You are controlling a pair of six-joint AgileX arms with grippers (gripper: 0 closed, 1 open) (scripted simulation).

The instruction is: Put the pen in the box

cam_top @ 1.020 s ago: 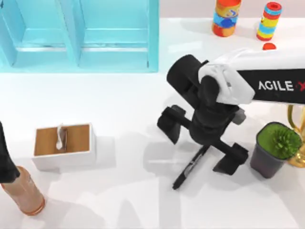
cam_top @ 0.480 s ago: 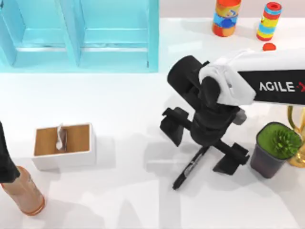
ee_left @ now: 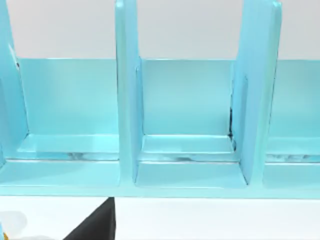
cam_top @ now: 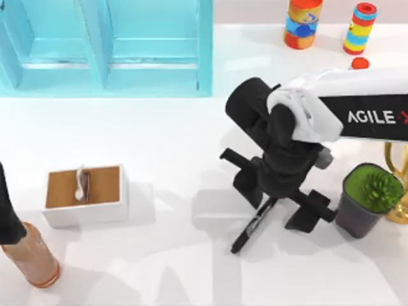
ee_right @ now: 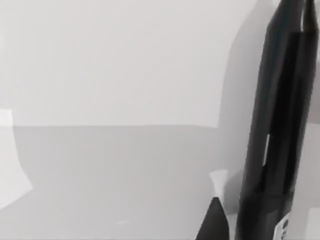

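The black pen (cam_top: pixel 255 226) lies slantwise on the white table right of the middle. Its upper end sits under my right gripper (cam_top: pixel 278 196), which is open, one finger on each side of the pen and neither touching it. In the right wrist view the pen (ee_right: pixel 275 130) runs up the picture as a dark bar close to the camera. The box (cam_top: pixel 86 210), white outside and brown inside with a silvery piece on its divider, stands at the left of the table, far from the pen. My left arm (cam_top: pixel 5 210) is parked at the table's left edge.
A big turquoise shelf unit (cam_top: pixel 105 44) spans the back left and faces the left wrist camera (ee_left: pixel 185 125). A brown bottle (cam_top: pixel 32 255) stands front left beside the box. A potted plant (cam_top: pixel 370 197) and a gold object (cam_top: pixel 398 185) sit close right of my gripper. Two colourful cans (cam_top: pixel 303 22) stand at the back right.
The right gripper's finger on the box side has swung in toward the pen, so the gap between the fingers is narrower. The pen and box have not moved.
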